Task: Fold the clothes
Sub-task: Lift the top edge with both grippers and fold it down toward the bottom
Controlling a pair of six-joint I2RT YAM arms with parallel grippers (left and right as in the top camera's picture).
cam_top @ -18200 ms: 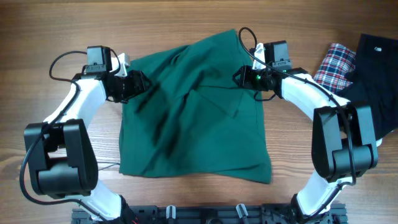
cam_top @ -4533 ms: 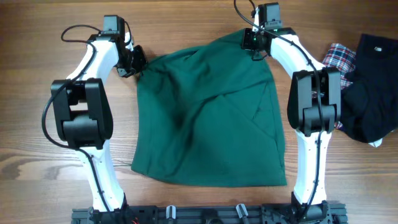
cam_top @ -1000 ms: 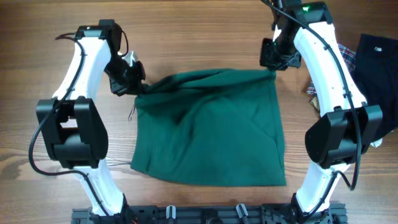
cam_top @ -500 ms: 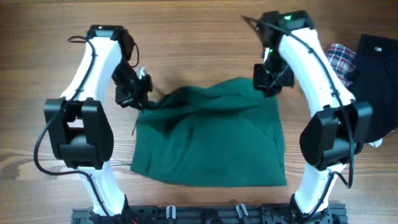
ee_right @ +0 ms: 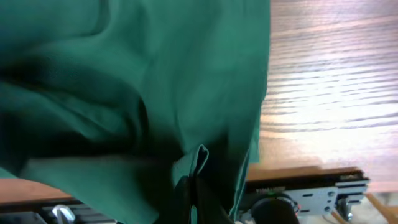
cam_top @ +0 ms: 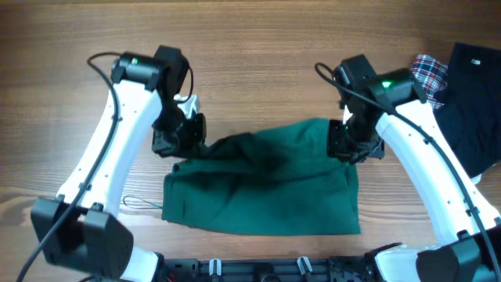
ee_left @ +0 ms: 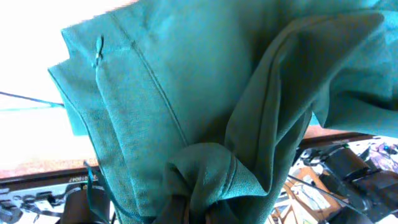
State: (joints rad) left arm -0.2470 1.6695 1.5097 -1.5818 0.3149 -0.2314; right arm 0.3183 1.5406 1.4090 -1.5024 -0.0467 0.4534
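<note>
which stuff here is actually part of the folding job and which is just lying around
Part of the job:
- green garment
- left gripper and right gripper, both shut on the green garment

Just lying about:
- plaid cloth, off to the right, untouched
- black garment, beside the plaid cloth, untouched

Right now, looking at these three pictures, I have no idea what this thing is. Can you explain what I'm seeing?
It's a robot with two white arms at a wooden table. One picture looks down from above; the other two come from small cameras on each wrist. A large green garment lies on the table, its far edge lifted. The left gripper and right gripper are each shut on a far corner of it. At the picture's right edge lie a plaid cloth and a black garment.
</note>
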